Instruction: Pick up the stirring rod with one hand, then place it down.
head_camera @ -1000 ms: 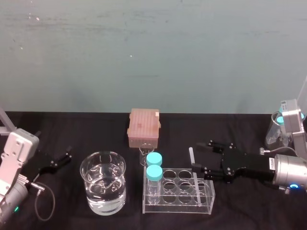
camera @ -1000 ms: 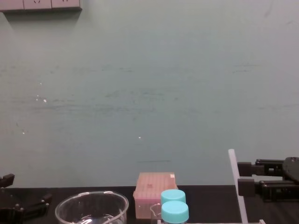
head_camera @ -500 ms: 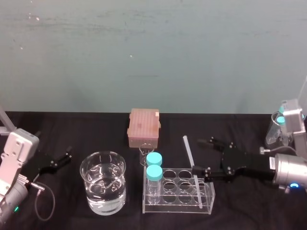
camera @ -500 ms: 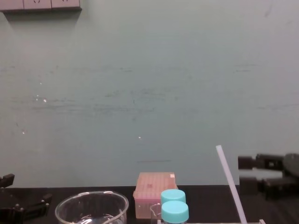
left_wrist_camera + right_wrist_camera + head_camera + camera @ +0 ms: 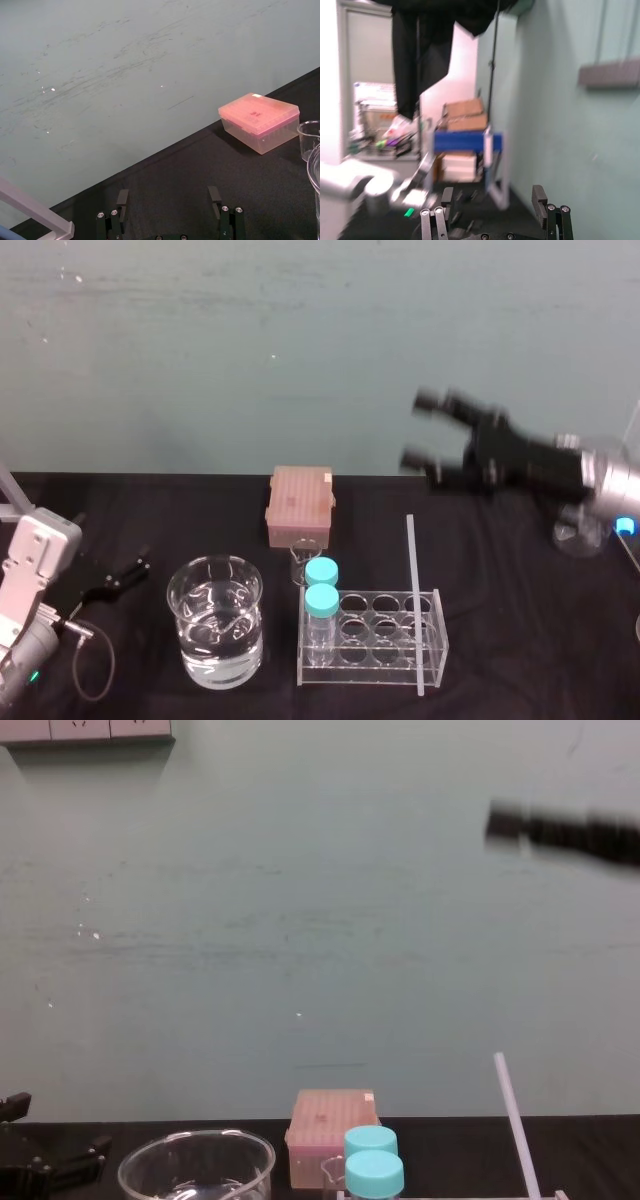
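Head view: right gripper (image 5: 422, 430) hangs high over the worktop's (image 5: 530, 640) back right, jaws apart, empty. Stirring rod (image 5: 413, 590) stands at the rack's (image 5: 370, 672) right end, near the front edge. Left gripper (image 5: 125, 575) is parked at the left edge, fingers spread. Risk: the rod is tall and loose, so a low arm sweep would likely tip it.

A lab: water beaker (image 5: 175, 610), clear tube rack (image 5: 370, 667), blue-capped vials (image 5: 321, 592) and pink tip box (image 5: 300, 505).
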